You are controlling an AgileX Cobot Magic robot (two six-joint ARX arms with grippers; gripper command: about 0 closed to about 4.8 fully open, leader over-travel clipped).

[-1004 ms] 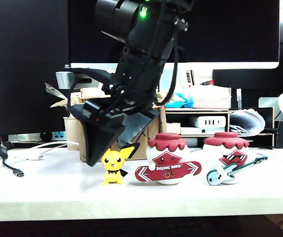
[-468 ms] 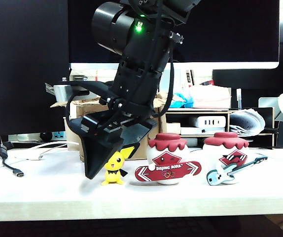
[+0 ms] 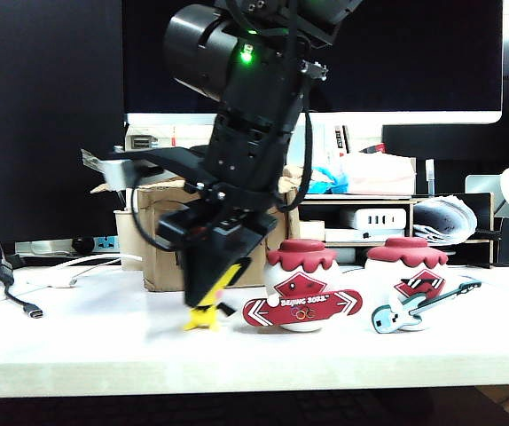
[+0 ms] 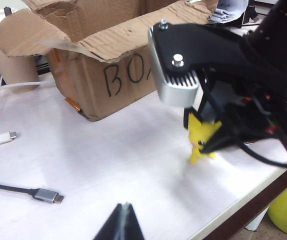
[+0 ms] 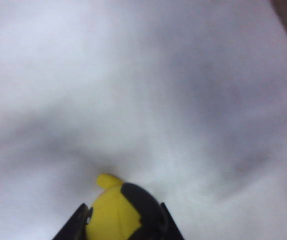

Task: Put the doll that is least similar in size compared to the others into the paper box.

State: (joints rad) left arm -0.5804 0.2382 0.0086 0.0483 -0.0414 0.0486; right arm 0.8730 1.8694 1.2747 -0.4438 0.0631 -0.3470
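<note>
- Since a second ago right gripper (image 3: 208, 297) has dropped and its fingers have clamped on the doll (image 3: 206, 316); fingers (image 5: 78, 224) sit either side of its head.
- doll stands on table (image 3: 104, 342), in front of paper box (image 4: 91, 75), left of snowboard doll (image 3: 301, 286); guitar doll (image 3: 410, 288) further right.
- left gripper (image 4: 121, 222) hovers over table near a cable (image 4: 46, 196), tips together, empty.

Even indoor light; right wrist view badly blurred, soft shadows on table (image 3: 104, 337); exterior sharp but for the right gripper and yellow doll.

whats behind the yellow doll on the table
The paper box stands behind the doll. The right gripper, jaws around the doll, covers much of the box front; the box's inside cannot be seen.
</note>
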